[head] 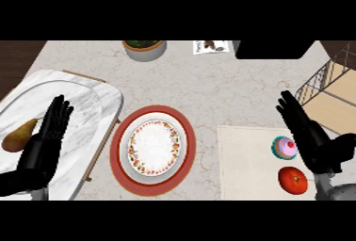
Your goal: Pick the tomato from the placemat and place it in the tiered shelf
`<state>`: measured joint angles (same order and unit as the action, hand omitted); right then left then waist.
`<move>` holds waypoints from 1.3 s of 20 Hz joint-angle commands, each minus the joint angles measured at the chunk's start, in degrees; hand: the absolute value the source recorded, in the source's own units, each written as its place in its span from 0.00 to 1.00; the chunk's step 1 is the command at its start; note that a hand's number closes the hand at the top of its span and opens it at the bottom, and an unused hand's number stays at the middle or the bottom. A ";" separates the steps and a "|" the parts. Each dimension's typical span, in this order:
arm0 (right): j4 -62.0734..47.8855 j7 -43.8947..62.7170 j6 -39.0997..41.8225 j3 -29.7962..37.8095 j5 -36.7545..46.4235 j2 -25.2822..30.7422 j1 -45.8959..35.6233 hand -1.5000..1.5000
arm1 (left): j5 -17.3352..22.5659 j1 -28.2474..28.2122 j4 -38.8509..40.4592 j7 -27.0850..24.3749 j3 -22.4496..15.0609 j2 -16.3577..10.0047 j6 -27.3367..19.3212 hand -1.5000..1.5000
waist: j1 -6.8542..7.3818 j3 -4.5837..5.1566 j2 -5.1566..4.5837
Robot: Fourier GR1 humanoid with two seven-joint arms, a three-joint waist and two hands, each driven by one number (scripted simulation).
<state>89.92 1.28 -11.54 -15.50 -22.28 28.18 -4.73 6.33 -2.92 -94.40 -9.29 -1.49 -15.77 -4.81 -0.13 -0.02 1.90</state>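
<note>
**Both robot hands open, tomato on the placemat**

We see the tomato point(293, 180) lying on the beige placemat point(246, 164) near its lower right corner, just below a pink cupcake point(284, 147). The right robot hand point(316, 145) stands over the mat's right edge, close beside the cupcake. Its fingers are straight, point toward the far side of the table point(230, 89), and hold nothing. The wire tiered shelf point(332, 82) sits beyond it at the right edge. At the left, the left robot hand point(42, 148) lies flat and open over a marble tray point(97, 108), beside a pear point(19, 136). A patterned plate point(154, 146) sits between tray and placemat.
</note>
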 commanded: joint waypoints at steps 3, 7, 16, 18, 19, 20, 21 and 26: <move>3.01 -8.16 -2.49 10.46 2.95 8.34 7.68 1.00 | 1.88 -3.07 4.56 8.90 1.57 0.97 -2.00 0.50 | -3.43 -0.02 -1.54; -7.69 -3.68 -9.59 16.08 14.10 20.55 15.93 1.00 | 4.39 -7.27 8.62 13.27 2.86 0.94 -1.40 0.50 | -7.61 0.92 -3.55; -6.18 -24.55 6.36 27.27 -1.18 12.78 34.06 0.00 | 6.76 1.02 13.44 24.74 2.39 0.18 0.27 0.50 | -2.84 0.03 -1.72; -2.81 -24.46 11.34 28.59 -2.57 15.92 37.47 0.00 | 6.50 0.82 13.99 24.85 1.61 1.66 -0.41 0.50 | -2.88 0.11 -1.71; -1.51 -23.59 11.81 27.61 -1.45 16.42 37.94 0.00 | 5.43 0.22 14.22 23.66 0.88 1.80 -0.22 0.50 | -2.19 0.12 -1.79; 2.70 -22.03 11.85 28.05 -1.91 16.57 40.88 0.00 | 6.75 -0.78 10.33 26.30 1.69 0.23 0.54 0.50 | -1.82 0.13 -1.64; 3.02 -20.30 14.26 28.98 -3.08 18.82 41.21 0.00 | 6.89 -0.88 14.20 23.46 2.15 0.77 1.52 0.50 | -1.91 0.20 -1.79; 16.36 -11.86 12.75 30.33 -0.83 21.73 47.38 0.00 | 6.30 2.23 13.56 25.81 1.16 1.57 0.89 0.50 | -1.54 0.22 -1.90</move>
<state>98.93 -14.96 0.50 14.01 -24.50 47.42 38.57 12.49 -1.59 -85.11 14.32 0.58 -15.39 -4.27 -1.95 -0.28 0.66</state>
